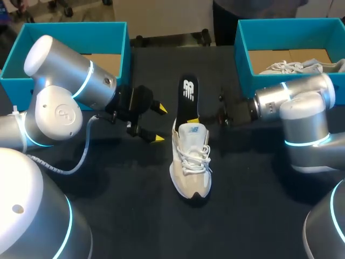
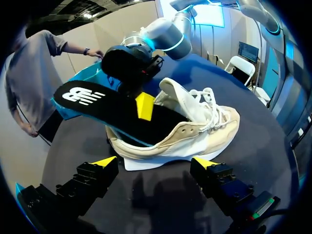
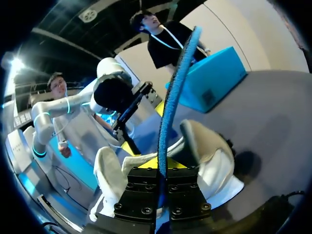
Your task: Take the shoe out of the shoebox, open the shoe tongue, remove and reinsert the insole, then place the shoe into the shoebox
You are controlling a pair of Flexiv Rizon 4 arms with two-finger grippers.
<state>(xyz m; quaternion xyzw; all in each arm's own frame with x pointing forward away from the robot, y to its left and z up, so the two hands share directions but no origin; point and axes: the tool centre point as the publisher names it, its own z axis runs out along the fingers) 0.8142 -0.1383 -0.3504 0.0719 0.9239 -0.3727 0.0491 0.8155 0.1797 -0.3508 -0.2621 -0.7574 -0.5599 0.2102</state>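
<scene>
Cream fabric shoe (image 1: 190, 162) w/ white laces (image 1: 195, 154) lies mid black table (image 1: 253, 216), toe at 6 o'clock. Flat black insole (image 1: 188, 100), blue textured edge, sticks out of heel twd 12. R gripper (image 3: 162, 168), at 3 o'clock, pinches insole; clamp seen only in wrist views. L gripper (image 1: 159, 123) spread wide, holds nothing, at shoe's 9.

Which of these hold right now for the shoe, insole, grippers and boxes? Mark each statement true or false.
1. The shoe stands on the table, outside both boxes. True.
2. The insole lies flat on the table beside the shoe. False: it sticks out of the shoe's opening, clamped in the right gripper.
3. The left gripper is open and holds nothing. True.
4. The right box is empty. False: a second shoe lies in it.
</scene>
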